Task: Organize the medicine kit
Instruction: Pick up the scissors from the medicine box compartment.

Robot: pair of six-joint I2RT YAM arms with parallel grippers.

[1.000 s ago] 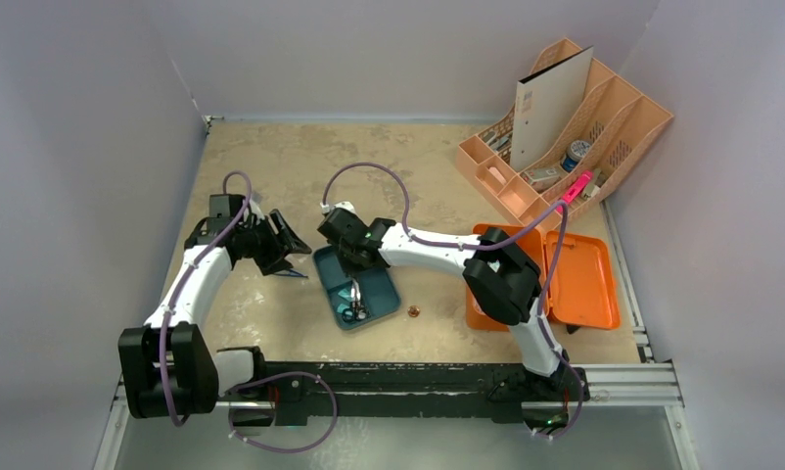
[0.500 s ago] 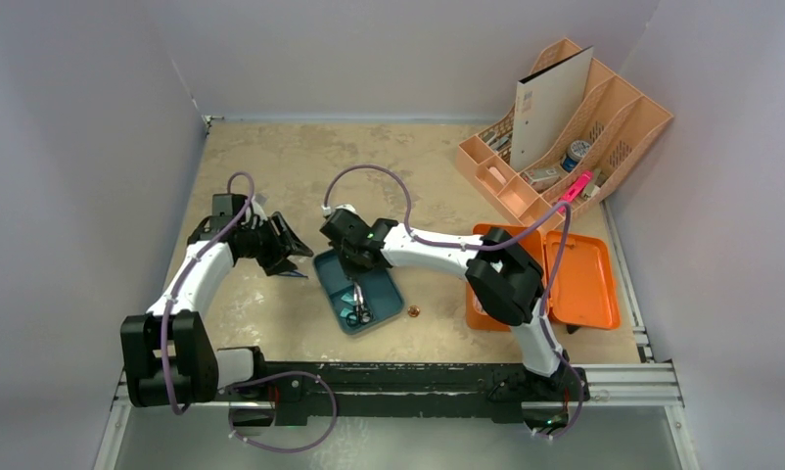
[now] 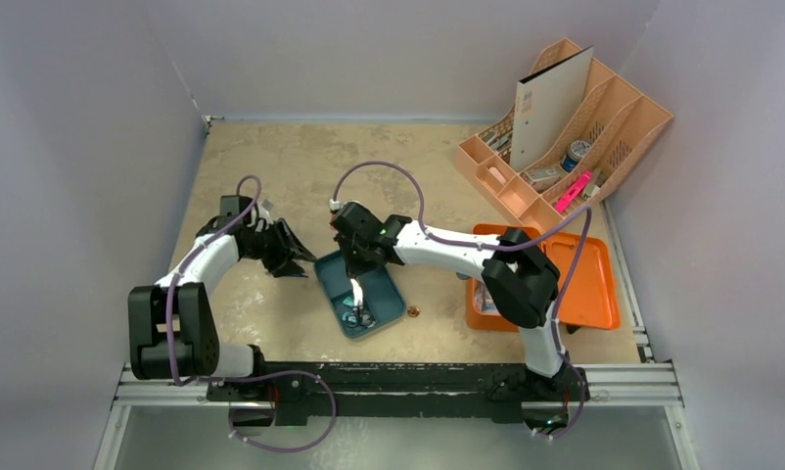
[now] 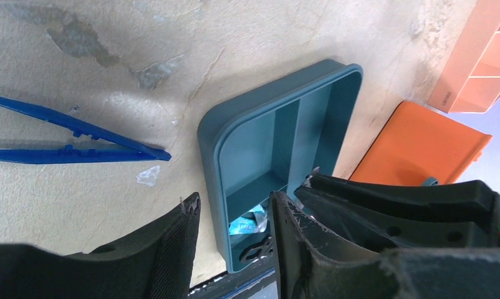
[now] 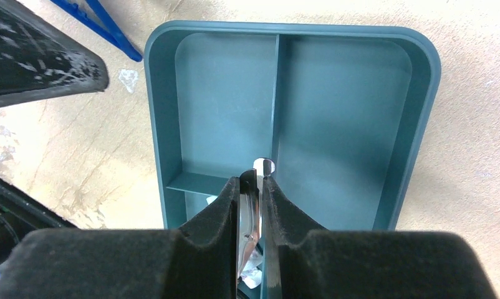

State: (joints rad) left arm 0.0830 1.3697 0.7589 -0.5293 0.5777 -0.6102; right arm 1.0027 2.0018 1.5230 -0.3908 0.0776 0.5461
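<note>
Right end effector (image 5: 252, 182) pinches a silvery metal tool (image 5: 262, 167) above the teal tray (image 5: 417, 124); left end effector (image 4: 234, 200) stands spread beside it.

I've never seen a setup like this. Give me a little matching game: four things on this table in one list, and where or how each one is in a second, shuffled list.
Things:
1. blue tweezers
2. teal tray
3. medicine kit
4. right gripper

Places and states:
A. shut on a shiny metal tool
B. orange, lying open on the right of the table
C. flat on the bare table, beside the tray
D. divided into compartments, under the right gripper

Pairs: 1-C, 2-D, 3-B, 4-A.
</note>
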